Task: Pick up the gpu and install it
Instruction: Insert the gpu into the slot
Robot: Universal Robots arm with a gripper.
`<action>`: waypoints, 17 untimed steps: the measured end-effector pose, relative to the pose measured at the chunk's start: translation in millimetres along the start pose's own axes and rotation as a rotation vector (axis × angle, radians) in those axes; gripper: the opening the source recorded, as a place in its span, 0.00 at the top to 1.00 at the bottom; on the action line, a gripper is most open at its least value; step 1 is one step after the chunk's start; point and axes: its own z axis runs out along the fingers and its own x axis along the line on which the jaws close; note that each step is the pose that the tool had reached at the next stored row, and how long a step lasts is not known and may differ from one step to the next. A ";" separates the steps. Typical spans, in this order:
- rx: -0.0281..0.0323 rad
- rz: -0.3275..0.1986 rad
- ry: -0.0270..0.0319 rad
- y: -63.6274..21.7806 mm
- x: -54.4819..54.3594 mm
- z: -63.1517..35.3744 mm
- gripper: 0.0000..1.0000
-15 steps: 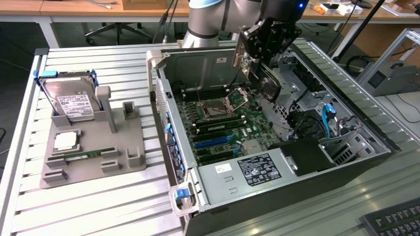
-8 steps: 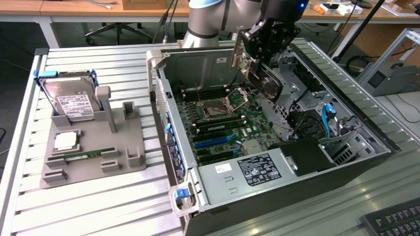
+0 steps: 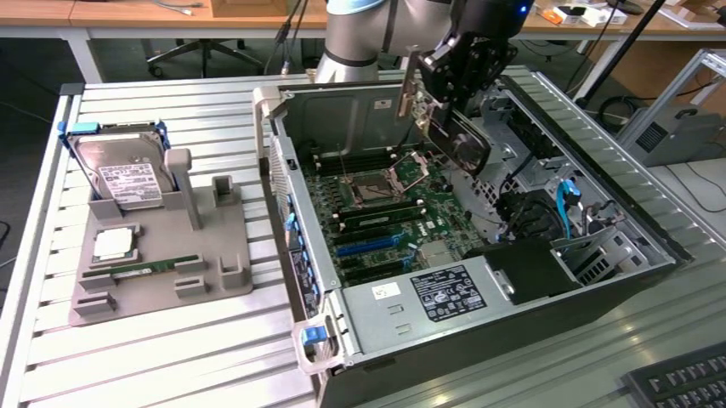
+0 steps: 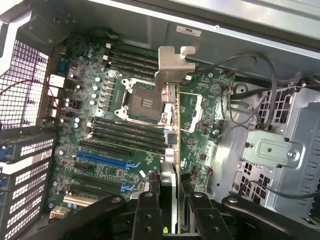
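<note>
Gpu (image 3: 463,143) placement, read from the exterior view's left: hard drive (image 3: 127,174) upright in the gray holder (image 3: 216,246) on the tabletop (image 3: 170,357), then the open computer case (image 3: 340,110), where the claw (image 4: 172,195) clamps the gpu edge-on above the motherboard (image 3: 375,212).

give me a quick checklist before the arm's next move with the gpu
1. gpu held by the gripper: ok, clamped on both faces.
2. gpu off the motherboard: ok, it hangs above, not seated.
3. blue slots empty: ok.
4. gpu edge lined up with a slot: no.
5. blue cables apart from the gpu: ok.
</note>
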 end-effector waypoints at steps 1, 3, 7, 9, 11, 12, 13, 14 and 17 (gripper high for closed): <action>-0.0002 -0.007 0.0000 0.0 0.0 0.0 0.74; -0.0006 -0.021 0.0002 0.0 0.0 0.0 0.74; -0.0011 -0.041 0.0004 0.0 0.0 0.0 0.74; -0.0013 -0.051 0.0005 0.0 0.0 0.0 0.74; -0.0016 -0.061 0.0006 0.0 0.0 0.0 0.74; -0.0017 -0.066 0.0006 0.0 0.0 0.0 0.74; -0.0019 -0.071 0.0007 0.0 0.0 0.0 0.74; -0.0020 -0.075 0.0007 0.0 0.0 0.0 0.74; -0.0024 -0.092 0.0009 0.0 0.0 0.0 0.74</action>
